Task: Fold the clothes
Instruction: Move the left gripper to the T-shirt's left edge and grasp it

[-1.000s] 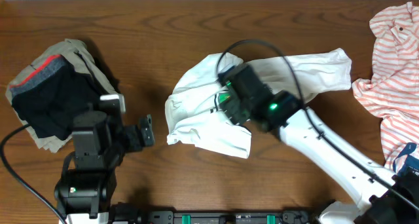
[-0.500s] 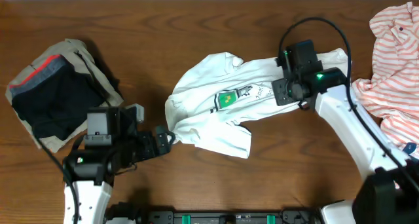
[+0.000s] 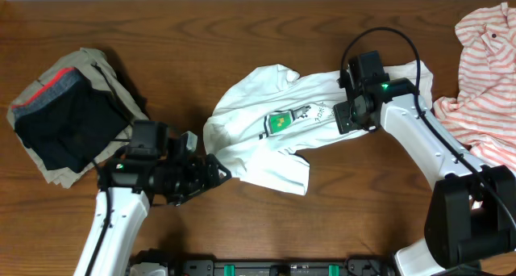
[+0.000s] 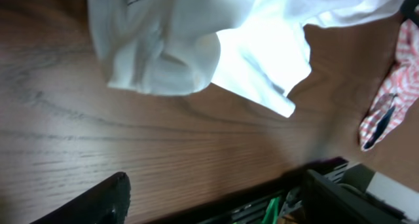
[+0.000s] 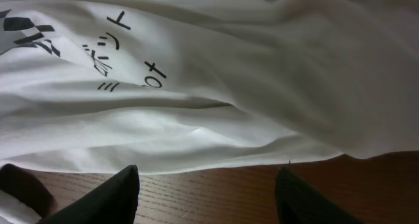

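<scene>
- Nearest you, the left gripper sits low over the wooden table. Its fingers are spread wide with nothing between them, just beside the near-left corner of the white T-shirt.
- The white T-shirt lies crumpled at mid-table, print facing up, with one part stretched out to the right.
- Over that right part, the right gripper hovers at the cloth's edge, fingers apart and holding nothing.
- This looks like the step of lining up both arms to grasp the shirt and spread it flat. Next, each gripper should close on a single layer at an edge.
- Farther off, a striped shirt lies unfolded at the right edge. A stack of dark and khaki clothes sits at the far left.
- No basket, bin or other container is in view.
</scene>
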Motion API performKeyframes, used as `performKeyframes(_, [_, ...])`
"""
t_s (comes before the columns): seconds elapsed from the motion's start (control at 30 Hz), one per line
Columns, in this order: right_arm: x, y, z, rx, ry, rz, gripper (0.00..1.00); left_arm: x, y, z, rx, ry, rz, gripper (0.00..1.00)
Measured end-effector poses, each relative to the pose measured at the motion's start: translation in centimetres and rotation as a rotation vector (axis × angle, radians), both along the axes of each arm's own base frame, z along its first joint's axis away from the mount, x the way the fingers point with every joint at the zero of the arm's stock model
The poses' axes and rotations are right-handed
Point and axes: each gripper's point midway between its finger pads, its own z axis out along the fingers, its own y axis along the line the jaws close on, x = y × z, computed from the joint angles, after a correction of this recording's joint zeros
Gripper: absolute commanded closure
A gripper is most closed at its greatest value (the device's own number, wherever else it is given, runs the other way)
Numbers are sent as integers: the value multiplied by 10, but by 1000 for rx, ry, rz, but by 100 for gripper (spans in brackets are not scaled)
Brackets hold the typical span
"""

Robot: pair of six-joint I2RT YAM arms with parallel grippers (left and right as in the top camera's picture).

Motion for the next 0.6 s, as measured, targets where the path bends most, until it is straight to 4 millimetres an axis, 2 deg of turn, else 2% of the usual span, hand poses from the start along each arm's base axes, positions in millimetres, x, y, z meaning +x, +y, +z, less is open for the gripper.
performKeyframes(0.27, [0,0,0,0,0,0,36,10,-12,-24,40,90,48,18])
performKeyframes(0.47, [1,0,0,1,-3,0,36,30,-25,-39,38,94,75,17])
performKeyframes(0.6, [1,0,0,1,-3,0,36,41,-23,-52,67,96,100,17])
